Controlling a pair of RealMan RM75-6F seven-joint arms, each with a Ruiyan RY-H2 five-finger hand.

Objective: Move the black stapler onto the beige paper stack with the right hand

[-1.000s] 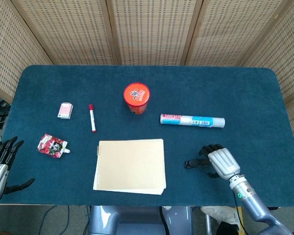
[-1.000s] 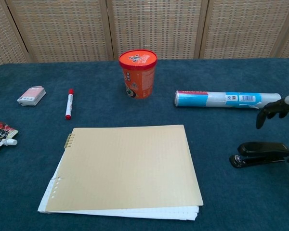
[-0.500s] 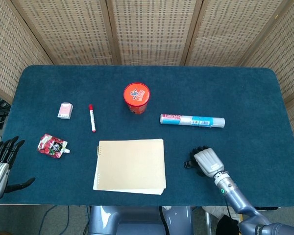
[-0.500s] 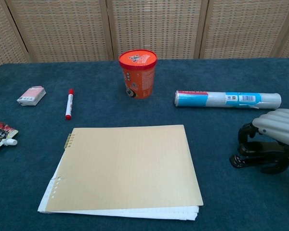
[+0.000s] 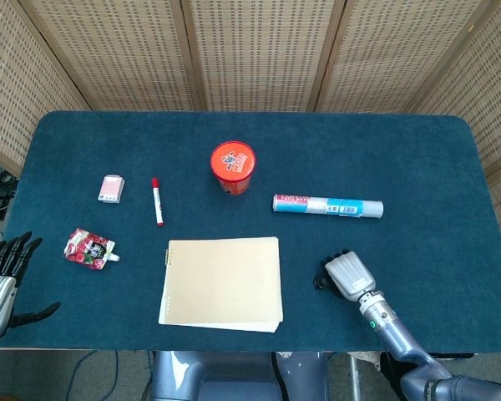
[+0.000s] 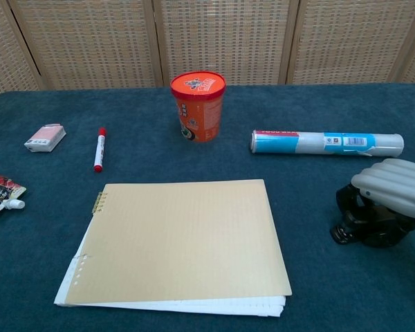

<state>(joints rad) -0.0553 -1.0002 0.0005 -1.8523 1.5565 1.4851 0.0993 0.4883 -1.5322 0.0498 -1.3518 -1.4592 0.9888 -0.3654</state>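
Right hand (image 6: 391, 188) is down over the black stapler (image 6: 346, 232), fingers (image 6: 347, 197) curled around it (full clamp, cannot tell), right of the beige paper stack (image 6: 183, 238). Beyond the fingers lies a blue-white roll (image 6: 326, 143), further off an orange cup (image 6: 197, 105). Left hand (image 5: 0, 276) sits at the table edge, fingers spread. Blue cloth table (image 5: 417, 159), wicker screens (image 5: 259, 50) behind.

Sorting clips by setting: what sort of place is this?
Likely a staged lab tabletop: a blue felt-covered table, woven screens behind it, and unrelated props such as an instant noodle cup and a red marker.
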